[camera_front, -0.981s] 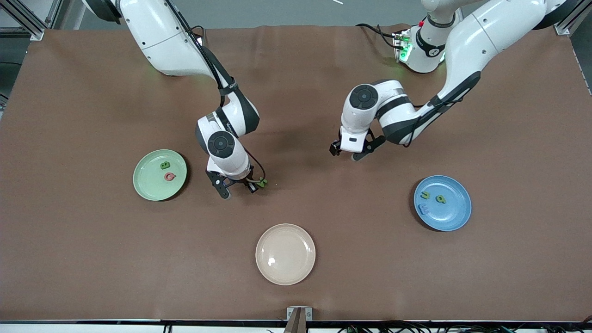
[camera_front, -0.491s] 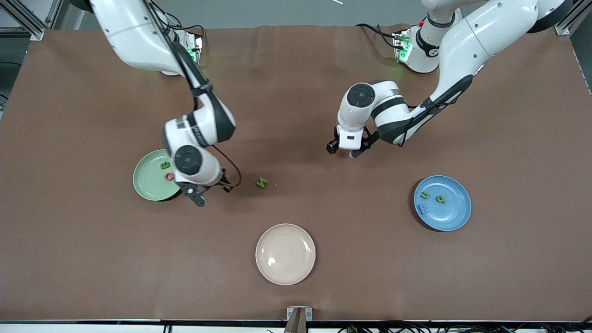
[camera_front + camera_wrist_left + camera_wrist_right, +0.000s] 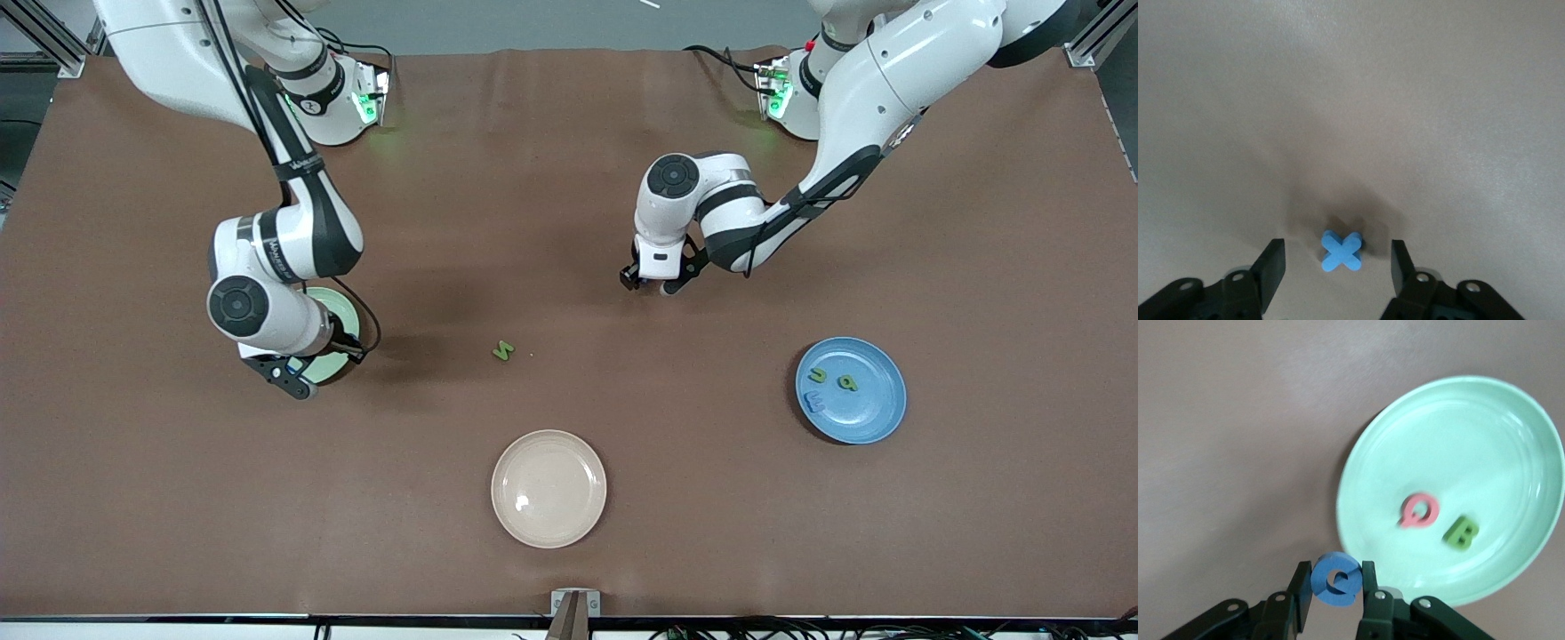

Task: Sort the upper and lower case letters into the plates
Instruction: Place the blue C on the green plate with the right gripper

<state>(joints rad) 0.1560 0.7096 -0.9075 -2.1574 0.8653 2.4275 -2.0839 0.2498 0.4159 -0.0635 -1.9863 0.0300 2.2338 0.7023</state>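
My right gripper (image 3: 1336, 587) is shut on a round blue letter (image 3: 1336, 579) and hangs over the rim of the pale green plate (image 3: 1485, 440). A pink Q (image 3: 1419, 511) and a green B (image 3: 1461, 533) lie in that plate. From the front, the right arm covers most of the green plate (image 3: 341, 313), with the right gripper (image 3: 293, 378) at its rim. My left gripper (image 3: 1337, 267) stands open low over the table, a blue x (image 3: 1342, 251) lying between its fingers (image 3: 1271, 270) untouched. The left gripper (image 3: 649, 284) hides the x in the front view. The blue plate (image 3: 867, 418) holds three letters.
A green N (image 3: 503, 350) lies on the brown mat between the two grippers. A cream plate (image 3: 548, 488) sits nearer the front camera, at the table's middle. The blue plate is toward the left arm's end.
The right arm has swung from beside the green N to the green plate, carrying the blue letter. The left gripper has shifted slightly and its fingers have narrowed around the x.
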